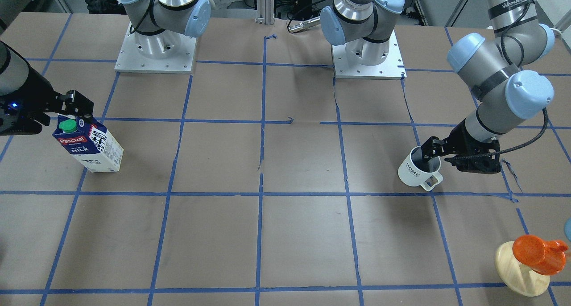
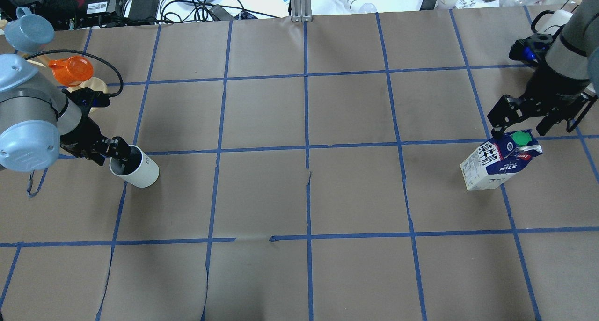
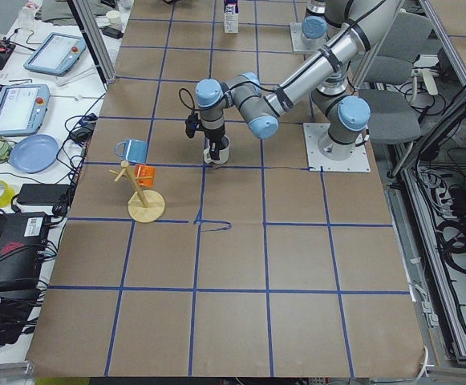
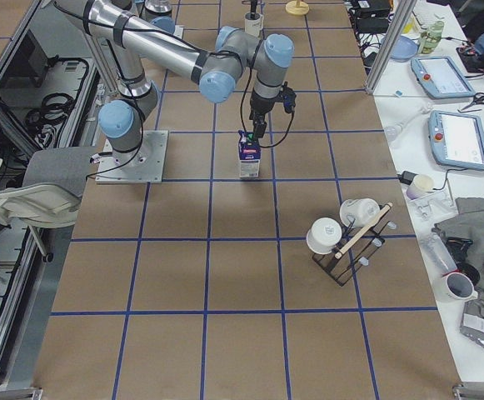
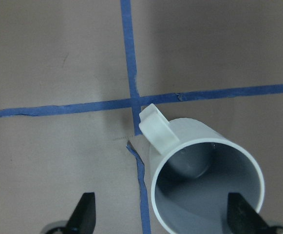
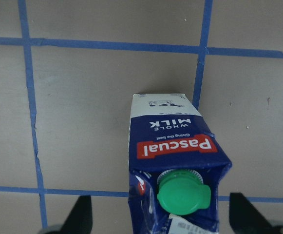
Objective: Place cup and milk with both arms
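The white cup [image 1: 412, 170] with "HOME" lettering stands on the brown table, near the table's end on the robot's left. It also shows in the overhead view [image 2: 140, 171] and the left wrist view [image 5: 204, 195], with its handle pointing away from the robot. My left gripper [image 1: 429, 156] is open just above its rim, with one fingertip [image 5: 238, 214] over the mouth. The blue and white milk [image 1: 91, 145] stands upright near the other end [image 2: 491, 164]. My right gripper [image 2: 519, 129] is open just above its green cap [image 6: 182, 192], a finger on each side.
A wooden mug tree [image 1: 522, 270] holding an orange cup [image 2: 70, 70] and a blue cup [image 2: 28, 28] stands beyond the left gripper. A rack with white cups [image 4: 346, 237] stands beyond the milk. The arm bases [image 1: 156, 51] are at the robot's edge.
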{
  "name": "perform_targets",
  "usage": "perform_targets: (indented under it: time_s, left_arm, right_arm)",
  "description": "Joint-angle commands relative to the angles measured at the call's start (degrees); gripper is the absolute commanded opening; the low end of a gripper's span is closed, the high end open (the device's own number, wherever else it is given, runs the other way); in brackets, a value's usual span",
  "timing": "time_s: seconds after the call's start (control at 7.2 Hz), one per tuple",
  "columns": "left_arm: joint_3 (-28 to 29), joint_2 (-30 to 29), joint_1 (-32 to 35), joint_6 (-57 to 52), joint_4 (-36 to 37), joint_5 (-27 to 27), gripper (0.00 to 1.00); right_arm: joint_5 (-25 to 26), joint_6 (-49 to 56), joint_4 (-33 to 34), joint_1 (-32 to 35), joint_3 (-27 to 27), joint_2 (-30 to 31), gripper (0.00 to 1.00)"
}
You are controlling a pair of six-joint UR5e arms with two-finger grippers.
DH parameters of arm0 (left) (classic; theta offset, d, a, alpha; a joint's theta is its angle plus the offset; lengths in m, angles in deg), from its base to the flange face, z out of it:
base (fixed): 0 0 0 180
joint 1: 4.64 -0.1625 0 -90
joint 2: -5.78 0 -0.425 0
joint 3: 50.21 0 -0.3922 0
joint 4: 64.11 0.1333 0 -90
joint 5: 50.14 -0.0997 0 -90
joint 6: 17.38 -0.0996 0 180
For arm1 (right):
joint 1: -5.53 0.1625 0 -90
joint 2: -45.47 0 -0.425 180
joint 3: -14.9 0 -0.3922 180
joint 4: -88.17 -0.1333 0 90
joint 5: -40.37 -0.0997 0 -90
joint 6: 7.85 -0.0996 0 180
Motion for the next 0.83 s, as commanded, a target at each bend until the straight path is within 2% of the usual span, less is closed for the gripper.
perform_targets:
  time_s: [0.0, 0.14, 0.28, 0.42, 0.56, 0.69]
  left_arm:
    - [0.3, -1.1, 0.0, 0.3, 0.1, 0.1, 0.00]
    - [0.4, -0.9, 0.5, 2.2, 0.2, 0.2, 0.00]
    - [0.5, -0.9, 0.6, 3.1, 0.2, 0.7, 0.00]
    - [0.7, 1.1, 1.6, 5.2, -0.3, 4.0, 0.00]
    - [1.3, 2.1, 4.5, 9.6, -1.6, 7.4, 0.00]
    - [1.8, 2.3, 10.8, 19.3, -1.5, 7.9, 0.00]
  right_arm:
    - [0.6, 0.0, 2.9, -0.1, 2.2, 0.0, 0.96]
    - [0.7, 0.2, 3.5, -0.1, 2.6, -0.6, 0.86]
    - [0.7, 0.4, 3.5, -0.1, 2.6, -0.6, 0.71]
    - [0.7, 1.4, 3.4, -0.6, 2.6, -0.7, 0.52]
    - [0.8, 3.4, 3.6, -1.8, 2.6, -0.7, 0.46]
    - [0.7, 3.9, 3.6, -2.1, 2.5, -0.7, 0.38]
